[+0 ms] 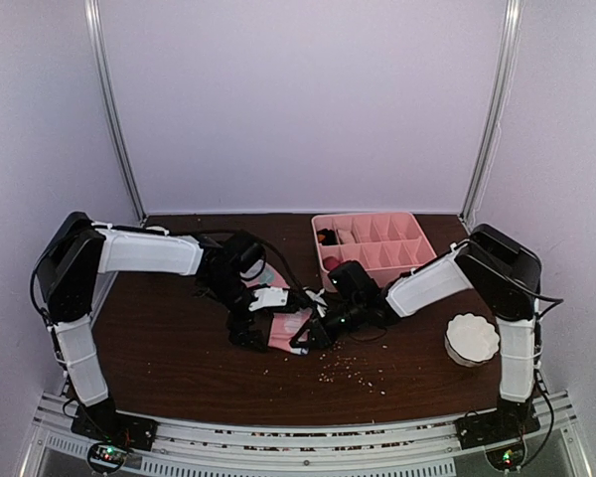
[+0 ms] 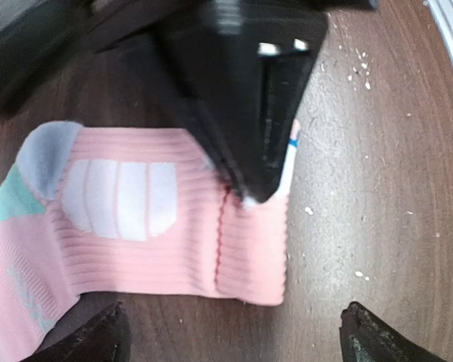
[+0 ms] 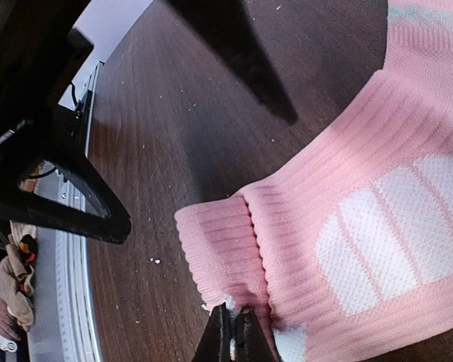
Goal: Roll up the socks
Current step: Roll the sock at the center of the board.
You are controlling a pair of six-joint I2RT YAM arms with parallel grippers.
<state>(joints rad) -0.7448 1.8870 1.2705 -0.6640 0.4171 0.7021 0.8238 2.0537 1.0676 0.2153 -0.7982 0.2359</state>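
A pink sock [image 1: 290, 328] with white and mint patches lies flat in the middle of the table, its cuff folded over once [image 2: 253, 249]. My right gripper [image 3: 238, 332] is shut on the edge of that folded cuff [image 3: 226, 249]; in the left wrist view it shows as a black wedge [image 2: 249, 98] pressing down on the sock [image 2: 158, 234]. My left gripper [image 2: 234, 335] stands open, wide apart just off the sock's near edge and touching nothing; it is on the sock's left in the top view [image 1: 253, 318]. Only this one sock shows clearly.
A pink divided tray [image 1: 397, 243] stands at the back right, with small beige and dark red things [image 1: 333, 238] in its left compartments, too small to tell. A white ribbed bowl [image 1: 472, 338] sits at the right. Pale crumbs [image 1: 353, 370] are scattered in front of the sock.
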